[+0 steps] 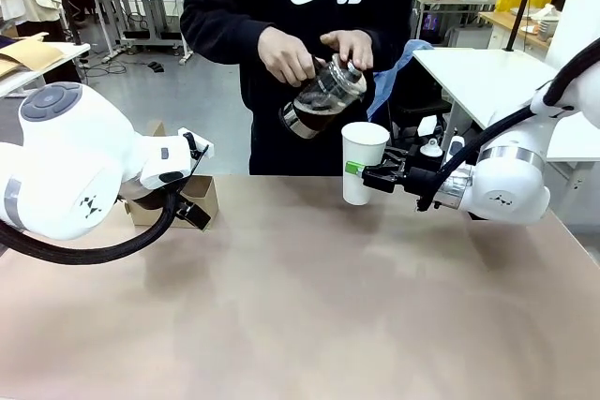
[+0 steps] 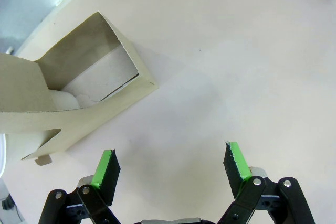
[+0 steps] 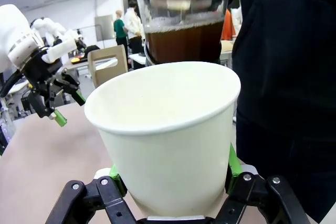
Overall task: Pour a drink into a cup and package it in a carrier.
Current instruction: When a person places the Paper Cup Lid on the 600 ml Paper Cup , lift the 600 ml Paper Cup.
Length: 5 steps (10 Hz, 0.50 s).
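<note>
Right wrist view | cup (image 3: 168,145) clamped between right jaws | left jaws spread apart, near carrier (image 2: 105,106)

On my front cam the right gripper (image 1: 361,173) has its jaws clamped on the white cup (image 1: 364,149), which is held upright above the far side of the counter (image 1: 300,306). The person's hands (image 1: 286,53) tilt the glass pot (image 1: 323,96) of dark drink (image 1: 312,115) just above the rim. The carrier (image 1: 202,198) sits over on the left, half hidden behind my left arm.
</note>
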Each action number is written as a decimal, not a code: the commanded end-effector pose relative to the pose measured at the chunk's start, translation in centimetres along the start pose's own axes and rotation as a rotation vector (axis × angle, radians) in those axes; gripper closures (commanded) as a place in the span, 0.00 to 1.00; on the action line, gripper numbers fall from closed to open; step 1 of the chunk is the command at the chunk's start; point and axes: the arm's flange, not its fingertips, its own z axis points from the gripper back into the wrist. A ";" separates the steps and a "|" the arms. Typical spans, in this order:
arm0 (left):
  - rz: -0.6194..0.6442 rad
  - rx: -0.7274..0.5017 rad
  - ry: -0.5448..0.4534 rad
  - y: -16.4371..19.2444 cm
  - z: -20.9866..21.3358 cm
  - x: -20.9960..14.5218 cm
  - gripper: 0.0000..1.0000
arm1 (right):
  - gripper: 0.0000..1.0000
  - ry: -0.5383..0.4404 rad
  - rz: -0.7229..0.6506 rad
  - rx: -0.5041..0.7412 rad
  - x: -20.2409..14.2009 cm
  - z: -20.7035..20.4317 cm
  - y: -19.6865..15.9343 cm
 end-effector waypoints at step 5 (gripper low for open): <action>0.002 -0.002 -0.001 0.1 0.0 0.0 0.00 | 0.19 0.012 0.007 -0.012 0.4 0.0 0.4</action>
